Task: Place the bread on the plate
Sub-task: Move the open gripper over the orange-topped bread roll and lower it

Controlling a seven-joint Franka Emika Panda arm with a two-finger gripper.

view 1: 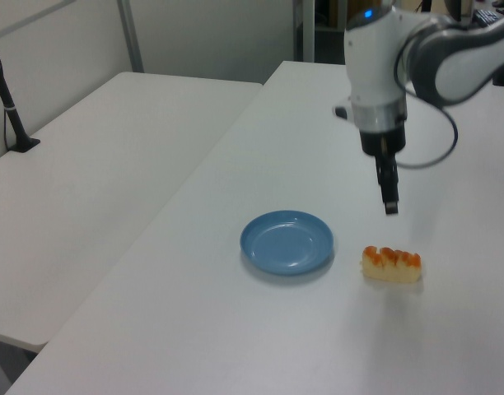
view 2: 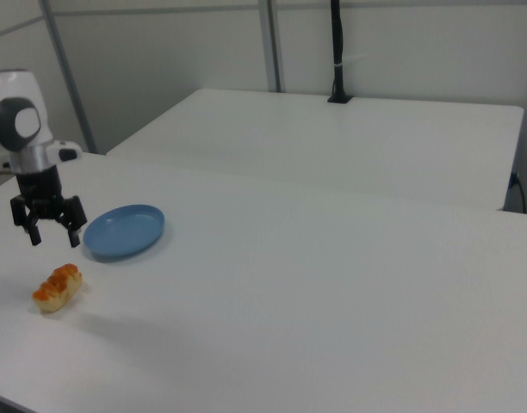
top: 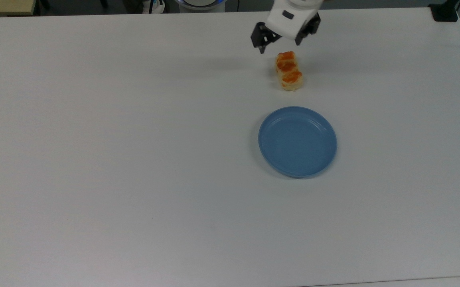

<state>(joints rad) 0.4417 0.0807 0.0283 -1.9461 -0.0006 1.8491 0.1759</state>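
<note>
Bread [top: 289, 70] lies on the white tabletop [top: 134, 159], just beyond the blue plate [top: 297, 141] toward the top view's upper edge, not touching it. The plate has nothing on it. Above the bread's far end the gripper [top: 279, 44] hangs in the air, its jaws spread wide and holding nothing. In the right view the gripper [view 2: 52, 232] is clearly above the bread [view 2: 58, 287], with the plate [view 2: 124, 231] on the right view's right.
</note>
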